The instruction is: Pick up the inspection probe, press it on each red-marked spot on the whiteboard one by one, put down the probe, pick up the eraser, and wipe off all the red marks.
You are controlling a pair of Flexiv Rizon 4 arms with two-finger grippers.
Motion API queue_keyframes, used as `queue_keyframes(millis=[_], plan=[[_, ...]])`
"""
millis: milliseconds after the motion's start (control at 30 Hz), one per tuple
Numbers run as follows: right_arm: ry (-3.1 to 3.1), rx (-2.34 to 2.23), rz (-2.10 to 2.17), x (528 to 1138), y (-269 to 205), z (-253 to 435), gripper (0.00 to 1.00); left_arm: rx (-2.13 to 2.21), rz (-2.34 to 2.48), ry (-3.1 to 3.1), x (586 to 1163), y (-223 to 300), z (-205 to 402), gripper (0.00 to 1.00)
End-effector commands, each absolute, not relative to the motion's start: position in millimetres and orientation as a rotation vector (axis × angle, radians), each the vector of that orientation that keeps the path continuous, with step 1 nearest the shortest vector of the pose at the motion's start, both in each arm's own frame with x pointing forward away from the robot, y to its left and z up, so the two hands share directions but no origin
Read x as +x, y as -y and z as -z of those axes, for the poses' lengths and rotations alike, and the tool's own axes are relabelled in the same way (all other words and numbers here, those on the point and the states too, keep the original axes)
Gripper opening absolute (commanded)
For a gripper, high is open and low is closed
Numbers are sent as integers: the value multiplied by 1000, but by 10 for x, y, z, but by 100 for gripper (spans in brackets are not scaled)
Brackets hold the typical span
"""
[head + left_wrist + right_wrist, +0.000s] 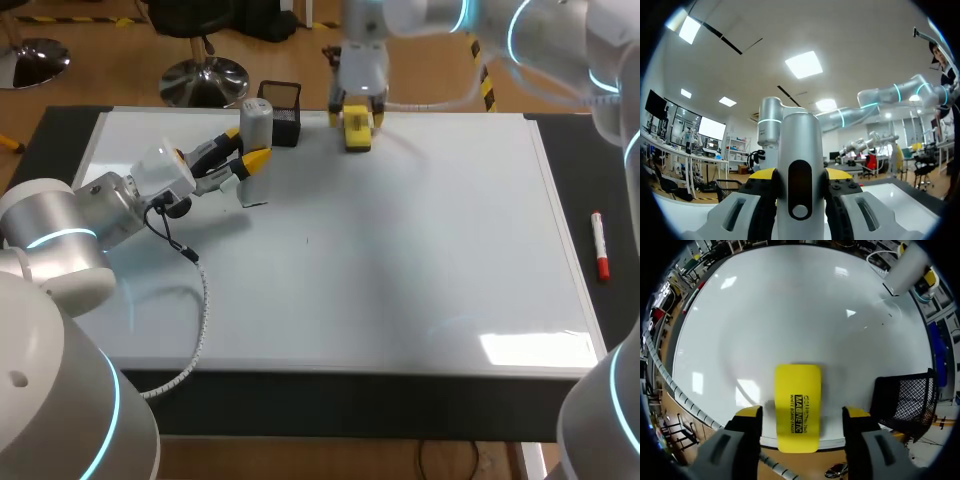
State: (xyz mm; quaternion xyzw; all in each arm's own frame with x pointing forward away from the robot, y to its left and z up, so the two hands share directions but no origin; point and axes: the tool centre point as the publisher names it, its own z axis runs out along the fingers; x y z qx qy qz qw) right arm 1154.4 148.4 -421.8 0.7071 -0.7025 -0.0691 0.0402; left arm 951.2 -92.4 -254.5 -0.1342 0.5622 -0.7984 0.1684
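Note:
The silver inspection probe [257,122] is held upright above the whiteboard [400,260] near its back left, and my left gripper [247,149] is shut on it. In the left wrist view the probe [800,165] fills the space between the yellow-tipped fingers [762,176]. The yellow eraser [357,137] lies flat at the board's far edge under my right gripper [357,115]. In the right wrist view the eraser [797,410] sits between the open fingers of that gripper [802,414], with a gap on each side. No red marks show on the board.
A black mesh holder [283,112] stands at the back edge between probe and eraser, also beside the right gripper [905,400]. A red marker [600,245] lies on the dark table right of the board. A tiny dark speck [307,240] sits mid-board.

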Motion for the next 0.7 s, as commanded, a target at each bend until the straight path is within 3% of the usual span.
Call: queue_keyframes(millis=[33, 700], plan=[[2170, 2172, 165, 11418, -1440, 3976, 100, -381, 2270, -1597, 9510, 924, 2536, 0], [2682, 1949, 624, 11183, -1078, 3465, 100, -381, 2270, -1597, 9510, 924, 2536, 0]])
